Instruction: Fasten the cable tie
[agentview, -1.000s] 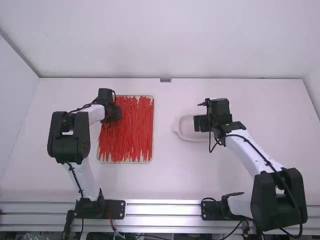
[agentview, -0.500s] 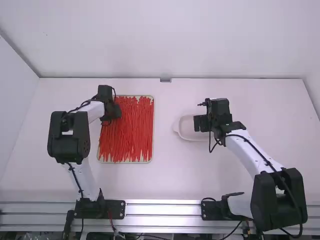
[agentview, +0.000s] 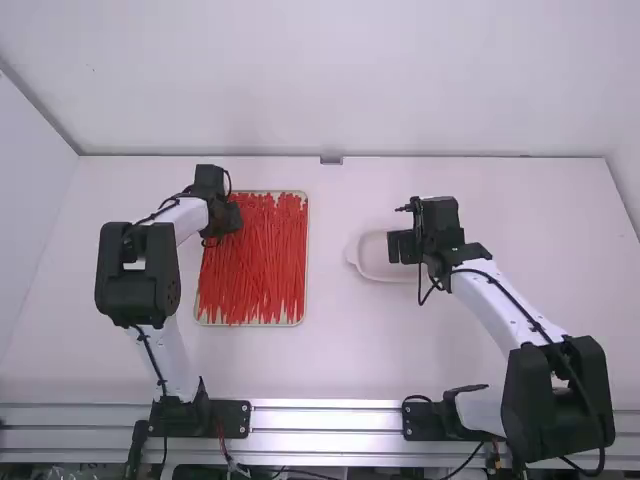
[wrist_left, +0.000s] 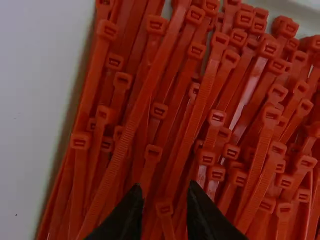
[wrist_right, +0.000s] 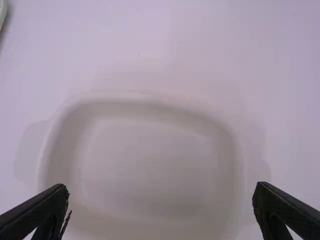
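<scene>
left gripper (wrist_left: 164, 190) is set narrow, tips sunk into the red cable ties (wrist_left: 215, 90), a few strands lying between them | ties are heaped on the tray (agentview: 304, 250) beneath it | right gripper (wrist_right: 160, 189) is spread wide, white dish (wrist_right: 150, 140) directly below

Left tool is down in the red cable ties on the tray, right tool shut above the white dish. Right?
Not quite. The right wrist view shows the right tool wide open above the white dish, not shut. The left tool is down in the red cable ties on the tray, as you say.
</scene>
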